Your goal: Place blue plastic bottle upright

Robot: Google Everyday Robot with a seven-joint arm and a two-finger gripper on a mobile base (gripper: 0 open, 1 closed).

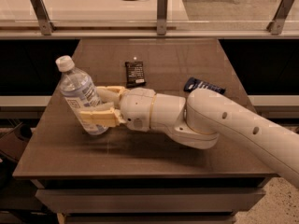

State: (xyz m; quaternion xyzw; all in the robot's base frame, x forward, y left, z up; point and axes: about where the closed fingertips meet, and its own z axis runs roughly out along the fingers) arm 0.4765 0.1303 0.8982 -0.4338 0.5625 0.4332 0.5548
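The blue plastic bottle (80, 94) is clear and pale blue with a white cap and a printed label. It stands nearly upright at the table's left side, tilted a little to the left, its base at or just above the tabletop. My gripper (99, 107) reaches in from the right and is shut on the bottle's lower half. One cream finger (97, 116) crosses the front of the bottle, and the other lies behind it.
The brown table (154, 143) holds a dark snack packet (134, 73) at its middle back and a dark-blue wrapper (203, 85) right of it, partly behind my white arm (224, 125). A glass railing with metal posts (161, 7) runs along the back.
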